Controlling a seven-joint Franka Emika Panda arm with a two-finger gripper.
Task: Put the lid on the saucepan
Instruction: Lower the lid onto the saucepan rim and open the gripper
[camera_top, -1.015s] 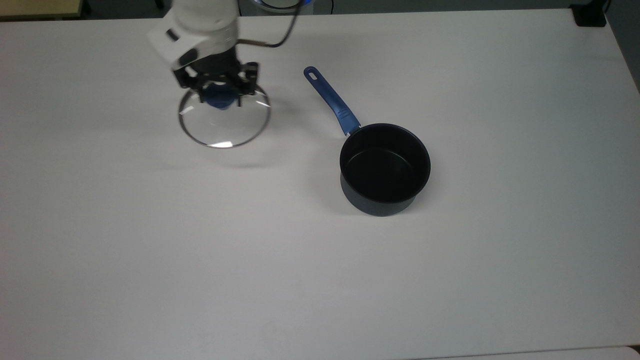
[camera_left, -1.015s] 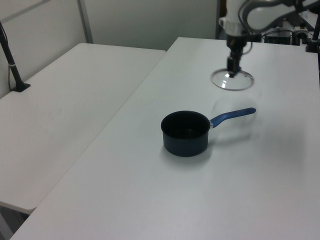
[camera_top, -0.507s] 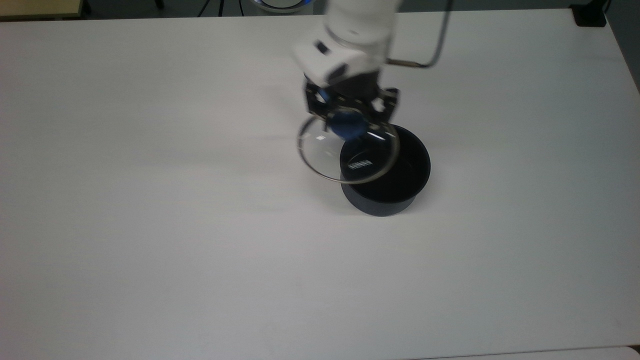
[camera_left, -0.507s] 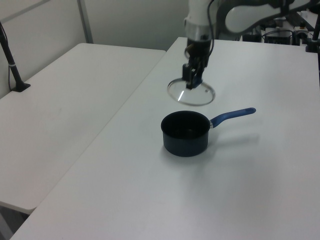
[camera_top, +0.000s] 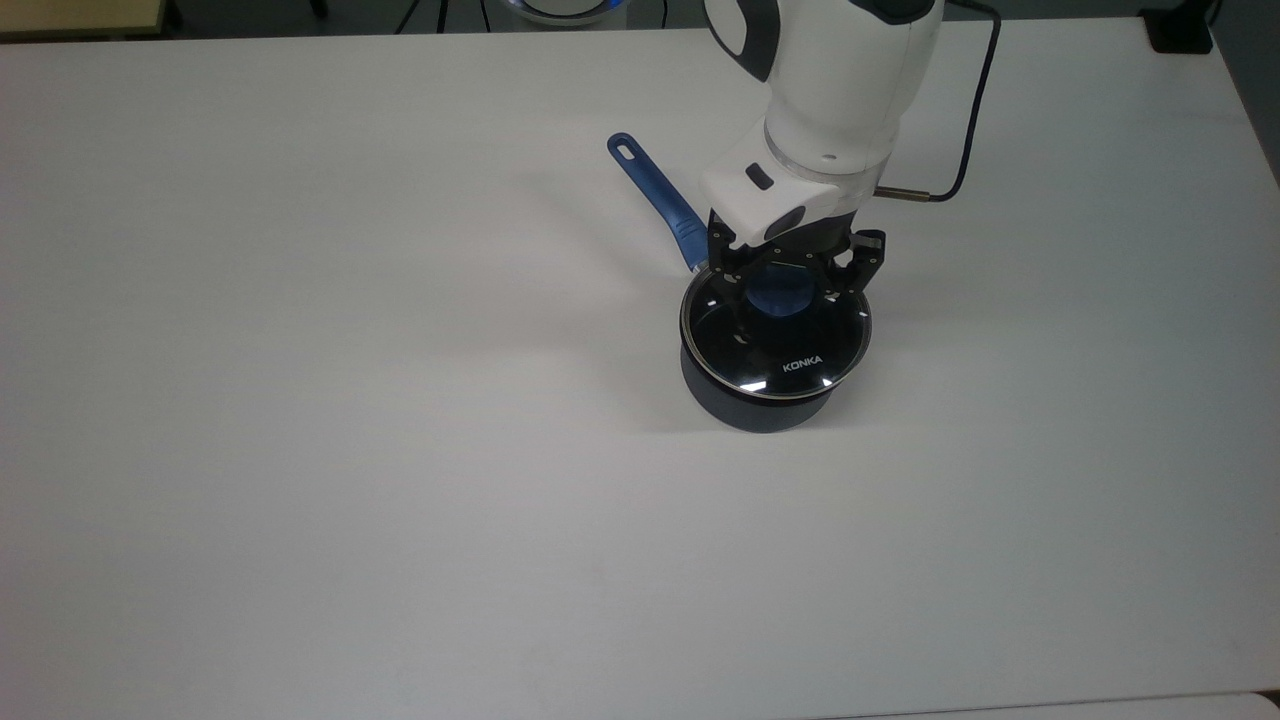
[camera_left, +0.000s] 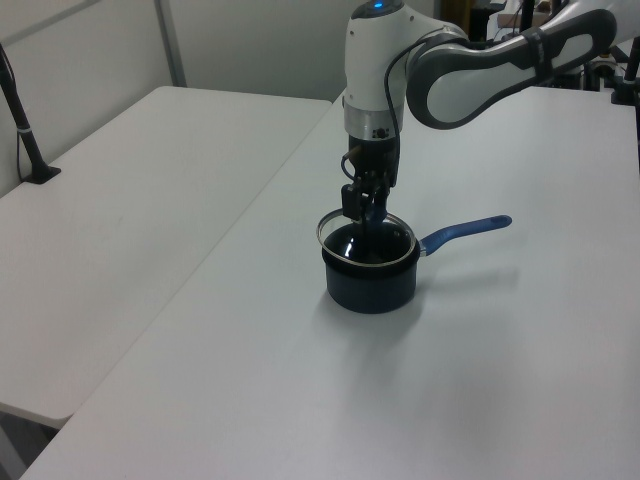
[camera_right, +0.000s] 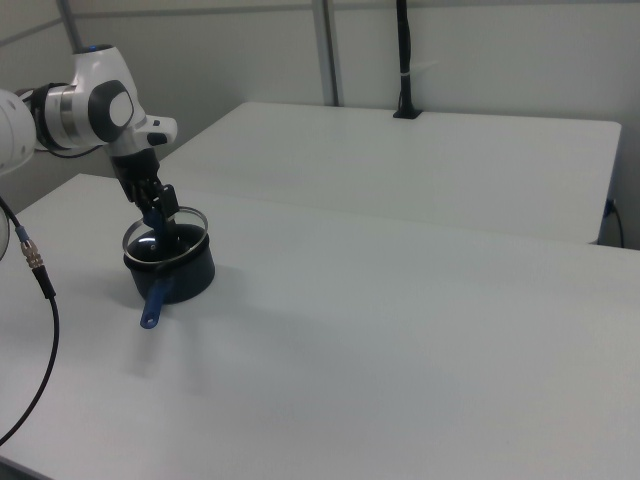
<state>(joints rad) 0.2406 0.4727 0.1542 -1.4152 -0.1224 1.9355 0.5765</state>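
Glass lid (camera_top: 790, 360) over saucepan (camera_top: 755, 405) rim, perhaps seated, pincer (camera_top: 783, 297) gripping knob

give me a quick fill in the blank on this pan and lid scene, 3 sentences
1. The gripper grasps the lid by its blue ____.
2. The white lettering on the lid reads ____.
3. In the top view, the saucepan has its handle pointing toward the upper ____.

Missing words: knob; KONKA; left
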